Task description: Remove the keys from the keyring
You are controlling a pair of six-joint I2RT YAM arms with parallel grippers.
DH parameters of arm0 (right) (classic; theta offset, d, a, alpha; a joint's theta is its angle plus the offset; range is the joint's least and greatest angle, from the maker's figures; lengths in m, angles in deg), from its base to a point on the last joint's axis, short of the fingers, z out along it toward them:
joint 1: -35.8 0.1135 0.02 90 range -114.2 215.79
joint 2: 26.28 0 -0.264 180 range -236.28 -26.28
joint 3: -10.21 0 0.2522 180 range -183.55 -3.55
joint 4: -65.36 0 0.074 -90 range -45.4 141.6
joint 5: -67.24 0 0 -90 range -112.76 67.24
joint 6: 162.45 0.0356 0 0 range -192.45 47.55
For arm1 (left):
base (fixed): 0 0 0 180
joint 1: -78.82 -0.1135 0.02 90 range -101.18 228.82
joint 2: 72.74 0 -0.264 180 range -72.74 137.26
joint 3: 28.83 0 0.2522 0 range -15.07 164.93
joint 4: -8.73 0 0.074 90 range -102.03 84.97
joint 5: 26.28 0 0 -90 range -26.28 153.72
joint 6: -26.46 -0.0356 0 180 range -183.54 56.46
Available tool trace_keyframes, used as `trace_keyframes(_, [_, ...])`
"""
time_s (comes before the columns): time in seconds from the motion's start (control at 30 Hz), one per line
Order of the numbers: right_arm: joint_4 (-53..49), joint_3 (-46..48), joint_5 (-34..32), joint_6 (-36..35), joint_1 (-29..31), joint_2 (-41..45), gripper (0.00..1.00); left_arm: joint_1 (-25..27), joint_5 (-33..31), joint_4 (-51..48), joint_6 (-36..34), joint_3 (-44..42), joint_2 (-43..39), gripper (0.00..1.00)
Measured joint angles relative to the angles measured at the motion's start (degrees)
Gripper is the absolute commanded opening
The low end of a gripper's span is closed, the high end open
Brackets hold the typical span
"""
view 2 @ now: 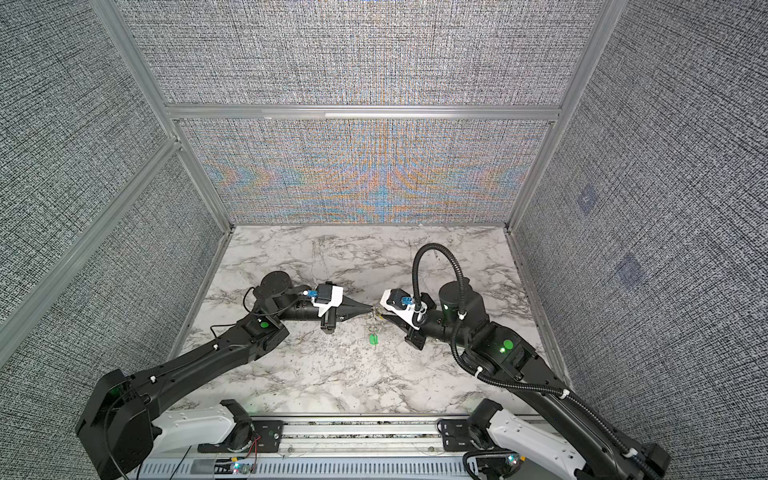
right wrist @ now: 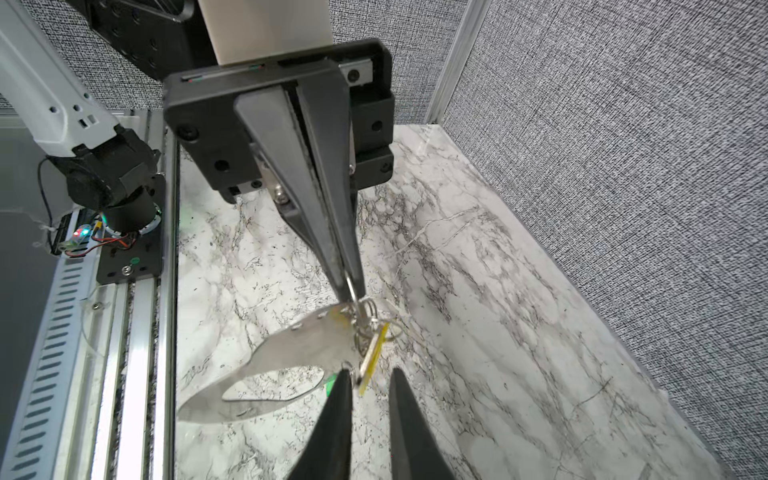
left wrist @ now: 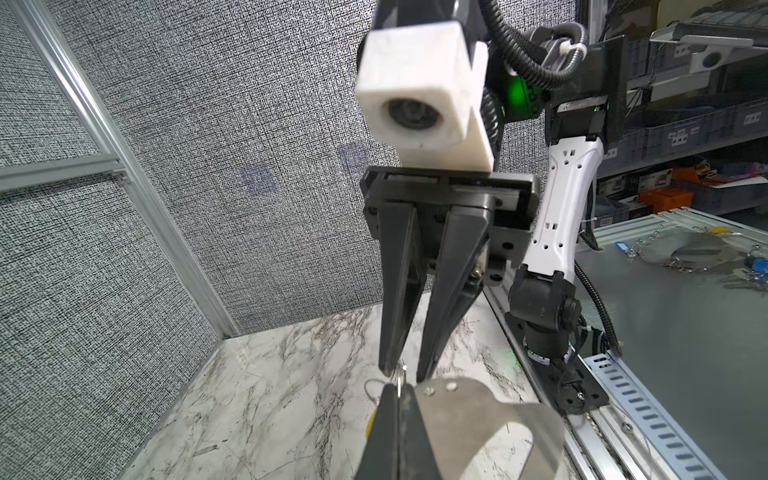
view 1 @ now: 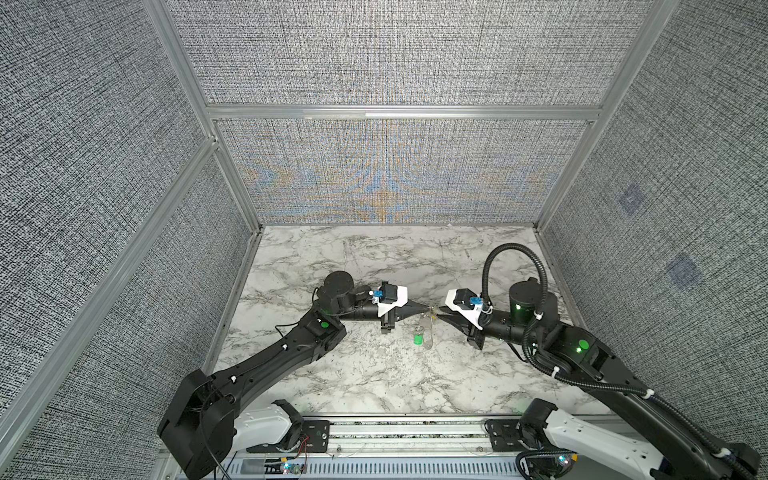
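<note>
Keyring [right wrist: 299, 345], a flat silvery loop with an oblong cut-out, hangs over the marble surface [right wrist: 457, 291] from a wire ring [right wrist: 352, 296] my left tool [right wrist: 349, 286] pinches shut. My right tool [right wrist: 370, 372] stands slightly parted about the yellow tag [right wrist: 374, 357], plain only at the right wrist; the green tag [view 1: 417, 340] [view 2: 372, 340] shows in both top views.

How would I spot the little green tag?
Find the marble table, then its middle, where the left gripper and right gripper nearly meet. Just on the near side is the green tag, oblong, beside a silver keyring; the other tag is yellow.
</note>
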Motion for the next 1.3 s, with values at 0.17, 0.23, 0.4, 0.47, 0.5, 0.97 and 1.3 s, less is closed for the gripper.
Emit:
trace_keyframes(0.17, [0.55,-0.31,1.18,-0.07,0.0,-1.16,0.22,0.0,0.0,-0.94,-0.22,0.02,0.0,0.0])
trace_keyframes(0.23, [1.09,-0.31,1.33,-0.13,0.0,-1.38,0.22,0.0,0.02,-1.38,-0.22,0.02,0.0,0.0])
trace_keyframes(0.4, [2.69,-0.31,1.6,-0.26,0.0,-1.29,0.21,0.0,0.04,-1.42,-0.44,0.02,0.0,0.0])
trace_keyframes(0.47, [2.78,-0.28,1.62,-0.26,0.0,-1.27,0.21,0.0,0.04,-1.42,-0.46,0.02,0.0,0.0])
trace_keyframes(0.5, [2.86,-0.28,1.66,-0.26,0.0,-1.29,0.2,0.0,0.04,-1.42,-0.48,0.02,0.0,0.0])
trace_keyframes(0.97, [4.37,0.5,2.89,-0.26,0.0,-1.16,0.13,0.0,0.09,-1.73,-0.9,0.24,0.04,0.0])
trace_keyframes(1.3, [4.92,0.72,2.86,-0.26,0.0,-1.09,0.03,-0.02,0.28,-1.88,-1.2,0.35,0.15,0.0])
